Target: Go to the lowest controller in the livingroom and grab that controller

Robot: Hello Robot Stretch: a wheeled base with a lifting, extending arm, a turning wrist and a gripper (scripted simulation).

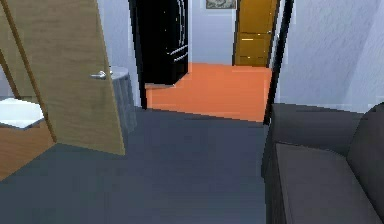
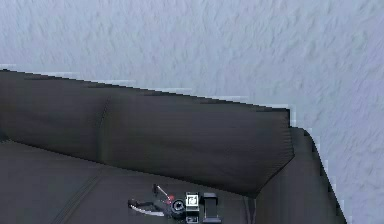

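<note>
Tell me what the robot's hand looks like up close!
The gripper is small and dark, with two thin fingers sticking out of a chunky dark body. Next to it sit two little white squares with black marks on them, like tiny stickers.

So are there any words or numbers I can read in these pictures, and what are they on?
None: no word, number or sign here can be read.
The white squares beside the gripper, above the sofa: black marks, too small to read as letters.
The picture on the far wall: too small to tell whether it carries any text.
</note>
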